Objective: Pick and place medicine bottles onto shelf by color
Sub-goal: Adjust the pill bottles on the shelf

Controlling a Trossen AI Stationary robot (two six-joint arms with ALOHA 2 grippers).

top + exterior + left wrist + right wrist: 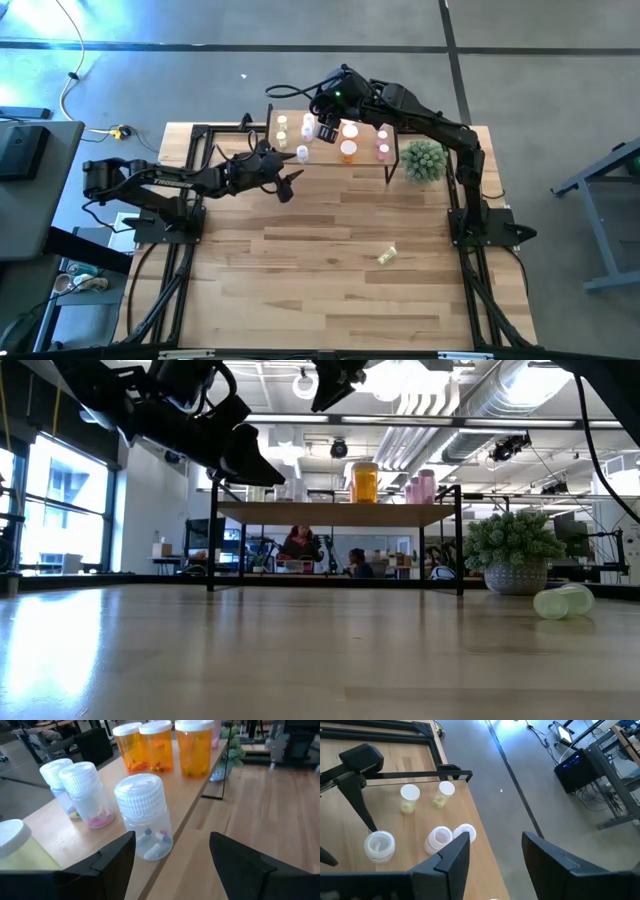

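Observation:
The shelf [365,163] stands at the table's far side and carries several medicine bottles: yellow-green [282,128], white or clear [307,126], orange [348,150] and pink [383,142]. A clear bottle [145,815] stands upright on its base at the shelf's near edge. My left gripper [172,845] is open and empty just in front of it, the bottle beyond the left finger's tip rather than between the fingers, apart from it. My right gripper [495,845] is open and empty, hovering above the shelf's far left part [325,128]. One yellow-green bottle [387,255] lies on its side on the table.
A green spiky plant [423,160] in a pot stands beside the shelf's right end. The lying bottle also shows in the low view [562,600], at the right. The wooden tabletop [320,290] is bare toward the near side. People sit in the room beyond [300,545].

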